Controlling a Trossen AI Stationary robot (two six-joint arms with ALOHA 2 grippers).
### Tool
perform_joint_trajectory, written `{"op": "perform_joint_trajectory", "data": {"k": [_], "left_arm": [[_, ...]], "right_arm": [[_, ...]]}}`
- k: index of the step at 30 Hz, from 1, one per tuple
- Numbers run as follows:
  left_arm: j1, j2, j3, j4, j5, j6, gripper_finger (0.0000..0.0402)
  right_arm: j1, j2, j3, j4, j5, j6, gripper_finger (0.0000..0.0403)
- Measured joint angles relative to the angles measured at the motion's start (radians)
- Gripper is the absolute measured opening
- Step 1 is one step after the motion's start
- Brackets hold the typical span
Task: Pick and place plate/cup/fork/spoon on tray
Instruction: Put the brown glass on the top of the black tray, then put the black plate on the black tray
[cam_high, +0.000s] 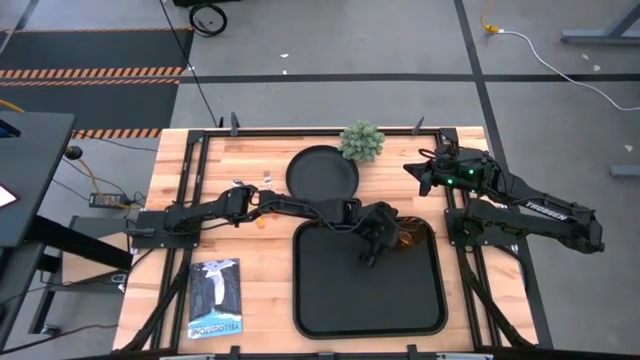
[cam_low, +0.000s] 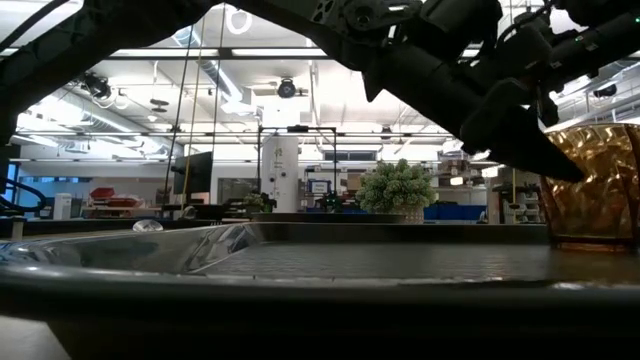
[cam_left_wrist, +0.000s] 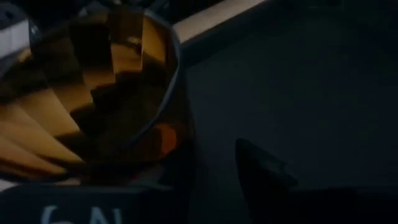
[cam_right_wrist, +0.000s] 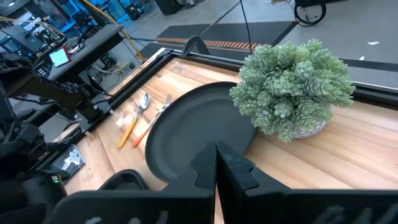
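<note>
The amber cup (cam_high: 410, 235) stands upright on its base in the far right corner of the black tray (cam_high: 360, 300). My left gripper (cam_high: 378, 245) is open at the cup's left side. One finger (cam_left_wrist: 267, 177) stands clear of the cup's wall (cam_left_wrist: 183, 124); the cup hides the other. The round black plate (cam_high: 322, 172) lies on the table beyond the tray. The spoon (cam_right_wrist: 134, 118) and the fork (cam_right_wrist: 155, 118) lie side by side left of the plate. My right gripper (cam_right_wrist: 216, 163) is shut and empty, above the table's far right. My left gripper comes at the cup slanting down from the table's left. In the low view a dark finger (cam_low: 520, 130) reaches to the cup's rim (cam_low: 590, 135). I cannot tell whether it touches the cup.
A potted green plant (cam_high: 361, 141) stands at the far edge, right of the plate. A printed booklet (cam_high: 215, 298) lies near the front left. Black frame rails run along the table's edges. The tray's middle and near part are bare.
</note>
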Motion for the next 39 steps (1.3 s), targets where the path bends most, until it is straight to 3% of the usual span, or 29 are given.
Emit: {"op": "perform_joint_trajectory", "data": {"k": [10, 24, 34, 39], "left_arm": [[0.016, 0.0, 0.0, -0.136, -0.067, 0.006, 0.0125], [0.022, 0.04, 0.001, 0.066, -0.076, 0.021, 0.0125], [0.022, 0.031, 0.0, 0.062, -0.076, 0.02, 0.0125], [0.022, -0.006, 0.002, -0.087, -0.092, 0.021, 0.0122]], "right_arm": [[0.0, 0.0, 0.0, 0.008, 0.0, 0.001, 0.0009], [0.0, 0.0, 0.0, 0.012, 0.0, 0.007, 0.0009], [0.0, 0.0, 0.0, 0.011, 0.0, 0.002, 0.0009], [0.0, 0.0, 0.0, 0.003, 0.001, -0.009, 0.0009]]}}
